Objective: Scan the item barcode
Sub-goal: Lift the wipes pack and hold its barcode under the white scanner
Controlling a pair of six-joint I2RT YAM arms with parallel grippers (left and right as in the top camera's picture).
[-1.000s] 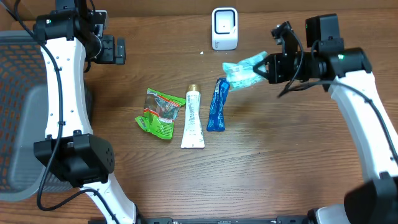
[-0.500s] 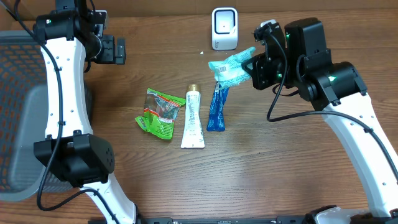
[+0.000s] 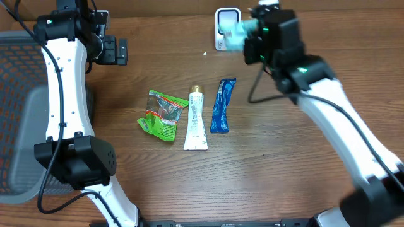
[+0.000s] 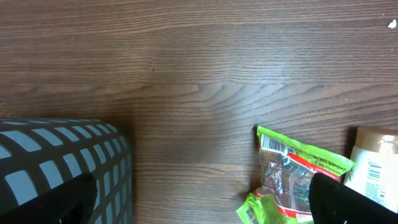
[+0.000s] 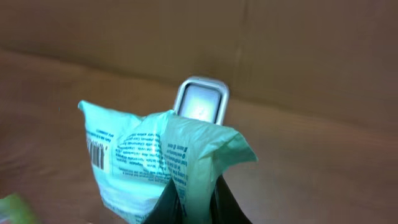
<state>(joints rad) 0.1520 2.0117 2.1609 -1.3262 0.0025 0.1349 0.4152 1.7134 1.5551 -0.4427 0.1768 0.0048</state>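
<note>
My right gripper is shut on a mint-green packet, held up right in front of the white scanner at the back of the table. In the right wrist view the packet is pinched at its folded edge between my right gripper, its barcode on the left face, and the scanner stands just behind it. My left gripper hovers open at the back left, holding nothing; its dark fingertips frame the bottom of the left wrist view.
On the table lie a green snack packet, a white tube and a blue packet. A grey mesh basket stands at the left edge. The left wrist view shows the basket and the green packet.
My right arm has swung left and toward the back, carrying the mint packet from beside the blue packet to just in front of the scanner. The left arm has not moved.
</note>
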